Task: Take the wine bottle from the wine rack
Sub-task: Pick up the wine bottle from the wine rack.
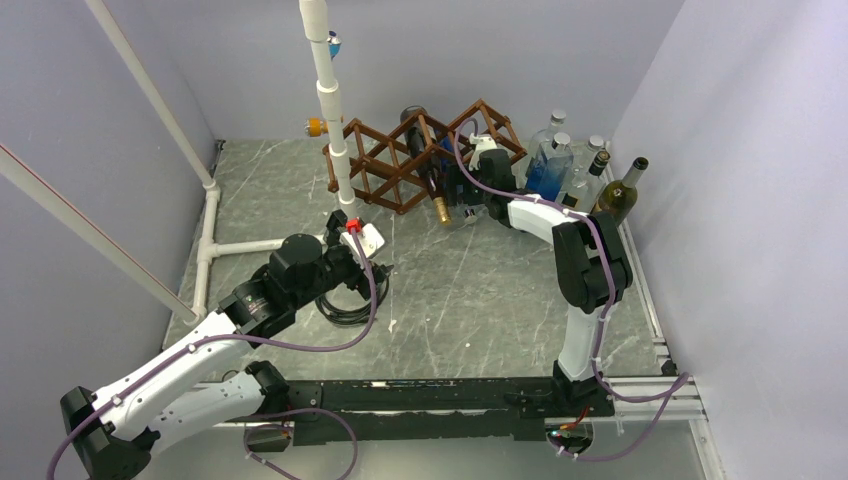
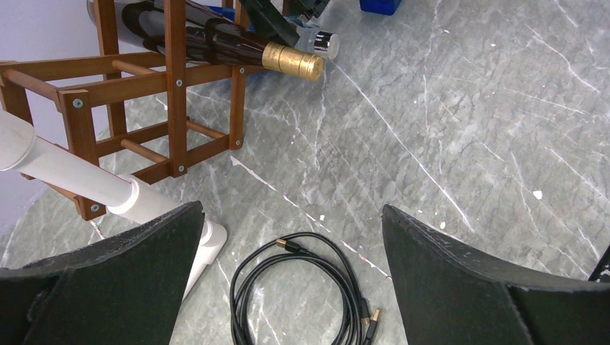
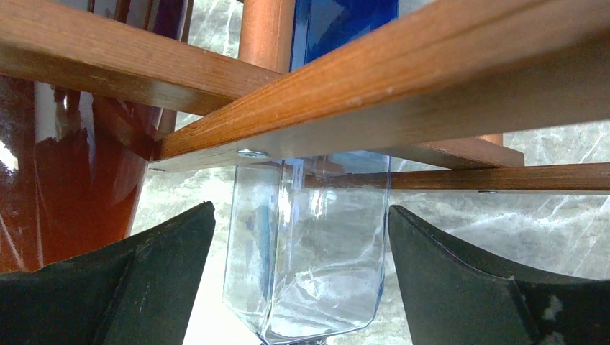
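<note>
1. Top external view
   - Wine rack (image 1: 385, 165), dark brown lattice, stands at upper centre on the grey marbled table (image 1: 470, 290).
   - Dark wine bottle (image 1: 425, 165) lies in a rack cell. Its gold-foiled neck points toward the lower edge of the frame.
   - Right gripper (image 1: 468, 190) is at the rack's front, right of that neck.
   - Left gripper (image 1: 350, 232) is left of centre, near the white PVC pipe frame (image 1: 325, 90).
   - A black coiled cable (image 1: 345, 305) lies below the left gripper.
   - A cluster of spare bottles (image 1: 565, 160) stands at upper right.

2. Left wrist view
   - Left gripper (image 2: 291, 210) has its jaws spread wide over bare table, holding nothing.
   - The rack occupies the upper left.
   - The gold neck juts out at top centre, with a silver cap (image 2: 325, 44) just beside it.
   - The cable is at bottom centre.

3. Right wrist view
   - Right gripper (image 3: 302, 212) is spread wide, one finger on either side of a clear glass bottle (image 3: 309, 266) lying in the rack.
   - A sliver of gap shows at the left finger. Contact at the right finger cannot be told.
   - Rack slats cross the upper frame.
   - The dark bottle fills the left edge.
</note>
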`<state>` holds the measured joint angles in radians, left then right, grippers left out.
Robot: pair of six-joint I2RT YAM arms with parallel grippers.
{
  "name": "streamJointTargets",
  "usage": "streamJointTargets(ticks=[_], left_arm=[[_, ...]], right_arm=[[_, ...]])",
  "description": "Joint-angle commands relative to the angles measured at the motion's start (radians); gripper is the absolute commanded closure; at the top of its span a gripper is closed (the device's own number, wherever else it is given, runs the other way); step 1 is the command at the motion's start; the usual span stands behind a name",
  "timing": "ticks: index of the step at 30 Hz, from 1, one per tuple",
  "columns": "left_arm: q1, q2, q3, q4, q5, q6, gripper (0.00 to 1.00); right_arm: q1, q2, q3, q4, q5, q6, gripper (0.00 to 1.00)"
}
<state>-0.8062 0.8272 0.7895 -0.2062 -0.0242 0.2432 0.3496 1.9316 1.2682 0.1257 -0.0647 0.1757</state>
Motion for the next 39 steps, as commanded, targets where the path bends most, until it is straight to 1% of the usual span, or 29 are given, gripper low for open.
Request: streamJointTargets(ticks=[1, 4, 9, 15, 20, 25, 39], left_arm=[[0.005, -0.008, 0.022, 0.028, -0.008, 0.01, 0.0], [0.005, -0.007, 0.022, 0.028, -0.008, 0.01, 0.01], [0.005, -0.01, 0.022, 0.027, -0.009, 0.01, 0.01], [0.004, -0.014, 0.023, 0.027, -0.008, 0.01, 0.0], [0.005, -0.016, 0.023, 0.025, -0.008, 0.01, 0.0], [0.006, -0.016, 0.022, 0.025, -0.011, 0.01, 0.0], [0.005, -0.019, 0.022, 0.026, -0.01, 0.009, 0.01]], right_arm=[[-0.004, 0.012, 0.004, -0.013, -0.01, 0.035, 0.09], [-0.004, 0.021, 0.003, -0.014, -0.009, 0.026, 0.09], [-0.004, 0.018, -0.004, -0.018, -0.018, 0.012, 0.15], [-0.004, -0.026, -0.058, -0.004, -0.016, -0.002, 0.22], [-0.005, -0.07, -0.105, 0.002, -0.016, -0.008, 0.26], [-0.004, -0.121, -0.159, 0.005, -0.021, -0.012, 0.28], [-0.005, -0.247, -0.289, -0.031, -0.031, -0.03, 0.27]])
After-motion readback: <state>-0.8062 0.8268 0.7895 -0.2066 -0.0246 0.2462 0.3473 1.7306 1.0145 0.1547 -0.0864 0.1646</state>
